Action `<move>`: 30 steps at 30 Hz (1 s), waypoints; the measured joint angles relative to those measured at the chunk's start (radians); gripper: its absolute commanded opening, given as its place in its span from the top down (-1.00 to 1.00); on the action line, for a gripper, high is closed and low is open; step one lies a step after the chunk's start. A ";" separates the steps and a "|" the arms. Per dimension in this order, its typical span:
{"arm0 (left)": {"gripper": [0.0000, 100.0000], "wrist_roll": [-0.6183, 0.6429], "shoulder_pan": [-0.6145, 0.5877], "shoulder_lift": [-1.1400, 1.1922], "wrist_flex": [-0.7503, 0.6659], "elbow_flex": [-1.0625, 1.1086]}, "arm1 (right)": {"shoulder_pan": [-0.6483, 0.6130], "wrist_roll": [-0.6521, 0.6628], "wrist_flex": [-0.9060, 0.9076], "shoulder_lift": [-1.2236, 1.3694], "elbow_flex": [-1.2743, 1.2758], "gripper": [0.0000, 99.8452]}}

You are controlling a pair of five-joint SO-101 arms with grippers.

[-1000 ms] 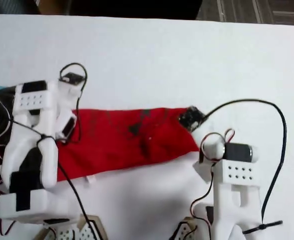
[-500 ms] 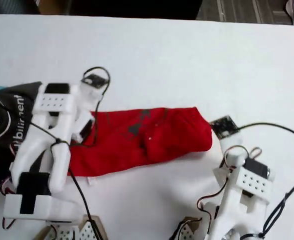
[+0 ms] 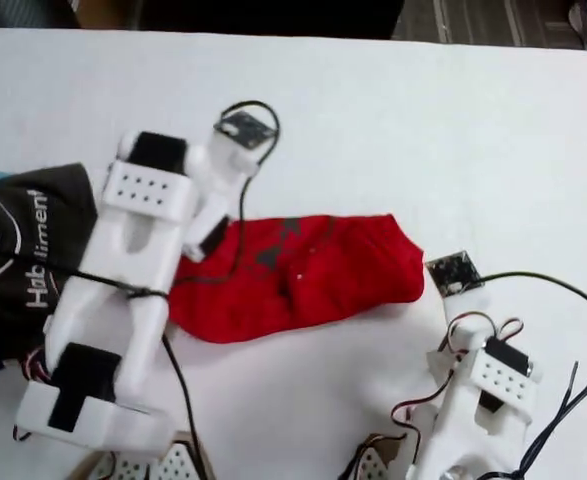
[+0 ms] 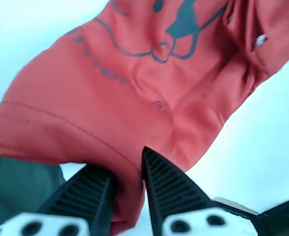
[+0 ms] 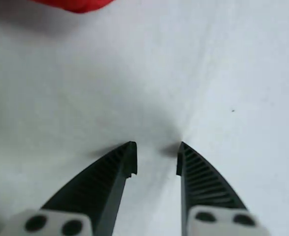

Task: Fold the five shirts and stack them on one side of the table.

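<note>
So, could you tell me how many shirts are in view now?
2 for certain: the red shirt at centre, pinched by the left gripper, and a black shirt at the left edge of the table. More may lie hidden under the black one.

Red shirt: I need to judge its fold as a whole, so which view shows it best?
The high view shows the red shirt nearly whole. The left wrist view gives a close patch, pinched in the left gripper. The right wrist view catches a red edge.
</note>
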 measured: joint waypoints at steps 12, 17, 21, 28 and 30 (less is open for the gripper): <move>0.95 0.026 0.187 0.012 -0.120 -0.009 | 0.000 0.000 -0.020 -0.006 0.012 0.71; 0.95 0.028 0.236 0.144 -0.161 -0.068 | 0.000 0.000 -0.020 -0.006 0.012 0.71; 0.95 0.028 0.281 0.288 -0.160 -0.226 | 0.000 0.000 -0.020 -0.006 0.012 0.71; 0.95 0.074 0.373 0.560 -0.061 -0.635 | 0.000 0.000 -0.020 -0.006 0.012 0.71; 0.95 0.100 0.390 0.643 -0.046 -0.756 | 0.000 0.000 -0.020 -0.006 0.012 0.71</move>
